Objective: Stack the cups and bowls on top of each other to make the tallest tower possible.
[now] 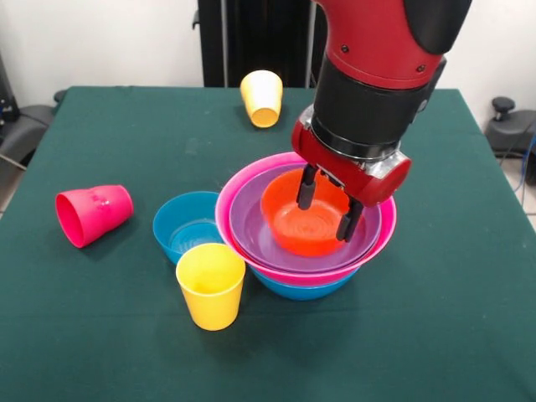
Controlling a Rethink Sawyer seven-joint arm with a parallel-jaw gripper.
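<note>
The tower stands at the table's centre right: a blue bowl (303, 290) lowest, a big pink bowl (251, 180) on it, a purple bowl (251, 224) nested inside, and an orange bowl (303, 224) innermost. My gripper (327, 209) hangs open just above the orange bowl, one black finger over its inside and the other at its right rim, with nothing between them. A second blue bowl (188, 224) sits upright touching the tower's left side. One yellow cup (210, 285) stands upright in front of it. Another yellow cup (262, 98) lies tipped at the far side. A red-pink cup (92, 214) lies on its side at the left.
The green table (435, 335) has bare cloth to the right and front of the tower. Black chairs and equipment stand beyond the table's left and right edges.
</note>
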